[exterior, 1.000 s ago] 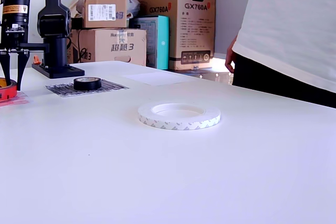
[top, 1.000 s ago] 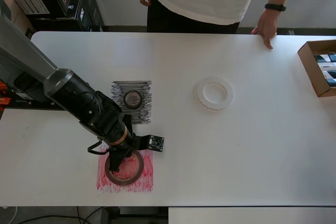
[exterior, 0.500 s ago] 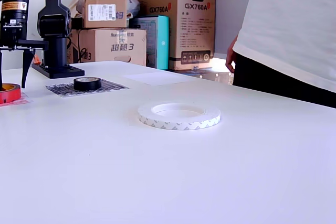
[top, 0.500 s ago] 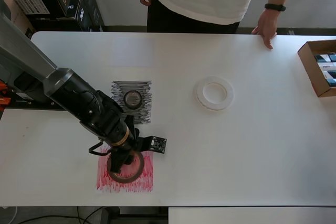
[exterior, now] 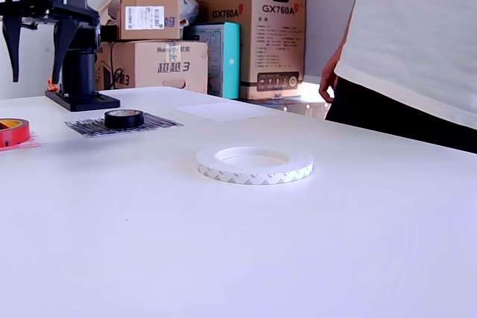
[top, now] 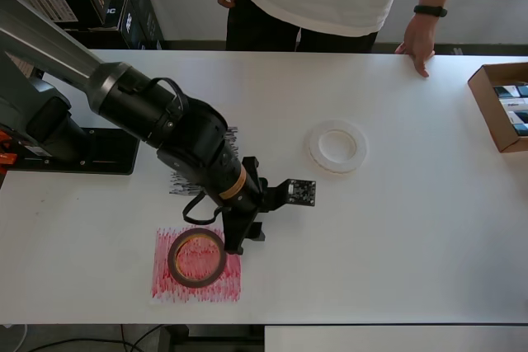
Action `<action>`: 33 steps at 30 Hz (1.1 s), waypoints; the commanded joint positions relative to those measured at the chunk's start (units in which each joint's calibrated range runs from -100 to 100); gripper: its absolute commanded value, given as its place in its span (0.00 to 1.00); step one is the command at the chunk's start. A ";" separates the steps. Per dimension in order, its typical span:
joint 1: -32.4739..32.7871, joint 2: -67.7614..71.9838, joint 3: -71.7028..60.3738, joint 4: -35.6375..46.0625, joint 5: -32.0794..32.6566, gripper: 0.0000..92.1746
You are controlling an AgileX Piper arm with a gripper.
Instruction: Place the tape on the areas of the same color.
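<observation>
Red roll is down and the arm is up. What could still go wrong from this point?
1. The white roll lies flat on the bare table, so the open gripper may find little to catch and slide it instead.
2. The white sheet hardly stands out from the table, so the roll could land partly off it.
3. The arm hangs above the black roll on its black patch; a low sweep might knock it.

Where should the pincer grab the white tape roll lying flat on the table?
Come straight down and pinch across the band of the white tape roll, one finger in the hole, one outside. It lies flat and low, so a side approach offers little to hold.
</observation>
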 commanded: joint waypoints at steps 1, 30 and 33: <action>6.19 1.70 -11.70 6.12 12.07 0.63; 19.93 21.53 -39.50 25.04 35.64 0.63; 19.61 22.47 -39.50 25.04 35.48 0.63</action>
